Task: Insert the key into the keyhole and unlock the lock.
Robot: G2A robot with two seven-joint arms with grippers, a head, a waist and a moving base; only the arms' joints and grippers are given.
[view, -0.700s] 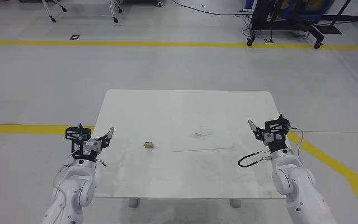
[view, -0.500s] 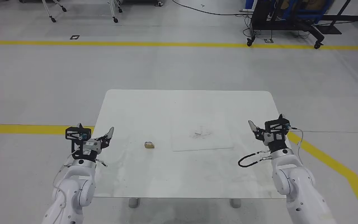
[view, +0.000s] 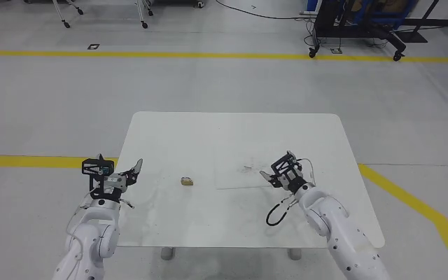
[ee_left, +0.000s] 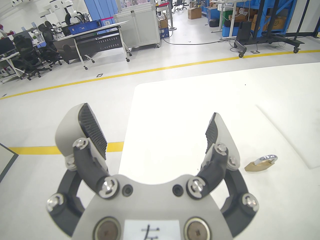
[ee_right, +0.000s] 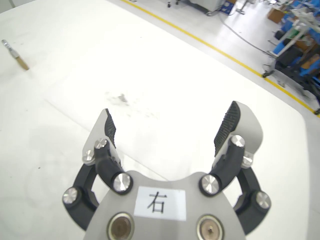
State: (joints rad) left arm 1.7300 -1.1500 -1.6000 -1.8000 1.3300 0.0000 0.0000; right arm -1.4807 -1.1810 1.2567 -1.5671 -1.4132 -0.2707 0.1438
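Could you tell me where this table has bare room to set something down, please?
Bare: the far half of the white table, and its near strip in front of the small brass padlock. Crowded: the thin white mat, where the right end effector hovers.

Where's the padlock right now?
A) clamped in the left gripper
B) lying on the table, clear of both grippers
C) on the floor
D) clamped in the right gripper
B: the padlock lies on the table, apart from the left gripper and the right gripper, both of which are open and hold nothing.
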